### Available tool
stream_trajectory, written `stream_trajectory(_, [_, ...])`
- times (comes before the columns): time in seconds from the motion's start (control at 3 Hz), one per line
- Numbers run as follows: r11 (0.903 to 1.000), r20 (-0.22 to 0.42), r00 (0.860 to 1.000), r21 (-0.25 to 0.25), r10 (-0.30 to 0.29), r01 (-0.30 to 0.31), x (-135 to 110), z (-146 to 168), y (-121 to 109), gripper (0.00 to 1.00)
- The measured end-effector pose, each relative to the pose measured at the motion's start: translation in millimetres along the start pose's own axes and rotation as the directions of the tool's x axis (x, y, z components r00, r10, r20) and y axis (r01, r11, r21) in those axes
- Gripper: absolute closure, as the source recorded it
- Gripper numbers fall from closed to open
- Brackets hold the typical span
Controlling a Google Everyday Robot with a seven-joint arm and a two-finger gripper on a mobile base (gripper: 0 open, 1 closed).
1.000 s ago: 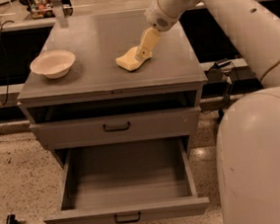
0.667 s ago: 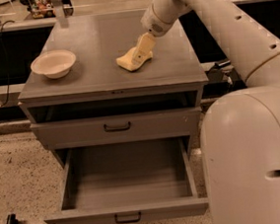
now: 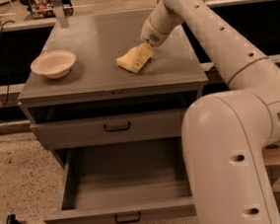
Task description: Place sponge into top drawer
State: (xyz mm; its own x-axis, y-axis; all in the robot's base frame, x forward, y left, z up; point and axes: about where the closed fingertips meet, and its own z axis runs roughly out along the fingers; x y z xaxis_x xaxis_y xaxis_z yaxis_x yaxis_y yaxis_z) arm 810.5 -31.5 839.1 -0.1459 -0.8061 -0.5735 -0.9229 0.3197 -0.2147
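Observation:
The pale yellow sponge point(image 3: 131, 61) lies on the grey cabinet top point(image 3: 101, 73), right of centre. My gripper point(image 3: 143, 52) reaches down from the arm at the upper right and sits at the sponge's right end, touching or overlapping it. The lowest drawer is pulled out wide open below. It is an empty grey tray with a small black handle point(image 3: 127, 218) on its front. My arm's big white links cover the drawer's right end.
A cream round bowl point(image 3: 53, 63) stands on the cabinet top at the left. A shut grey drawer front point(image 3: 117, 127) with a like handle sits above the open drawer. A shelf with clutter runs behind the cabinet. The floor is speckled.
My gripper has come down and slightly left onto the sponge's right end. The arm's lower links have swung further into view on the right. The sponge has barely moved.

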Motion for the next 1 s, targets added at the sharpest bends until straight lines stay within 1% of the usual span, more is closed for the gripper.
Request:
stream_trajectory(0.33, [0.9989,-0.028,0.999,-0.014,0.045,-0.046,13.0,10.3,-2.2,0.38])
stream_trajectory(0.67, [0.9995,0.008,0.999,-0.011,0.031,-0.031,2.0,-4.0,-4.3,0.61])
stream_trajectory(1.0, [0.9993,0.105,0.994,-0.001,-0.036,0.036,-19.6,-41.5,-2.3,0.82])
